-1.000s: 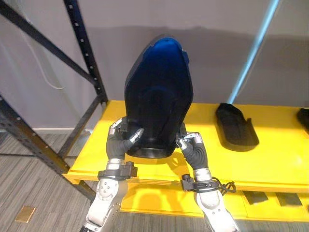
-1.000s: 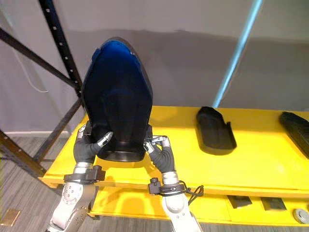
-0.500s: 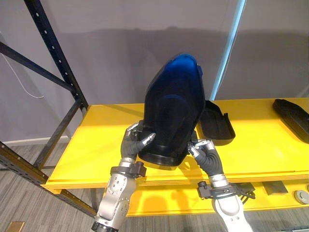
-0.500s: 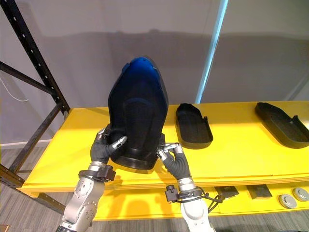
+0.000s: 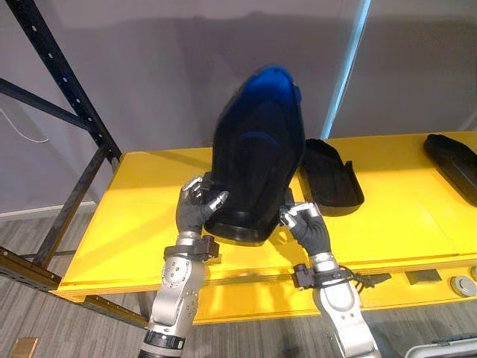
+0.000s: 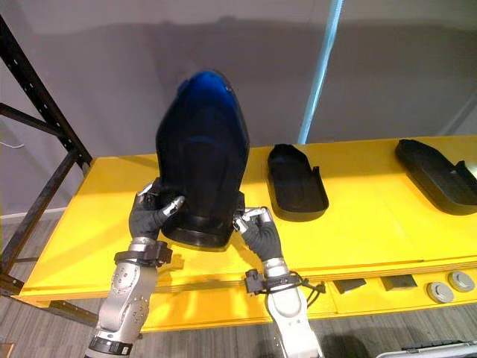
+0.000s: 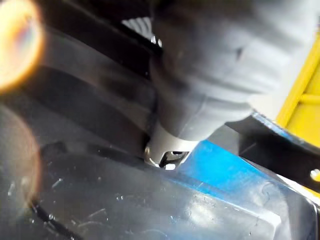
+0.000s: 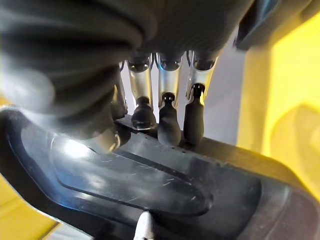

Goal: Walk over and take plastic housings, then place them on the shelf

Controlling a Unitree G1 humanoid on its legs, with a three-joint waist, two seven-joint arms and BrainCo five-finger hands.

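A large dark blue-black plastic housing [image 5: 257, 156] stands on end over the front of the yellow shelf board [image 5: 134, 216], held in my left hand. My left hand [image 5: 196, 212] grips its lower left edge, thumb on the front face. My right hand [image 5: 305, 227] is open at the lower right edge; in the right wrist view its fingers [image 8: 167, 120] lie straight against the housing's rim [image 8: 150, 185]. The left wrist view looks along the left hand [image 7: 210, 95] at the glossy housing [image 7: 125, 200]. Whether the housing's lower end touches the board, I cannot tell.
Two more black housings lie on the board: one just right of the held one [image 6: 296, 183], one at the far right [image 6: 436, 175]. A black rack upright and brace [image 5: 67, 82] stand at the left. A light blue post [image 5: 350, 67] rises behind. Small parts [image 6: 440, 291] lie on the lower level.
The camera has shifted, so more of the shelf's right side shows. The held housing has swung from nearly upright to a slight rightward lean. My left hand keeps its grip; my right hand has opened.
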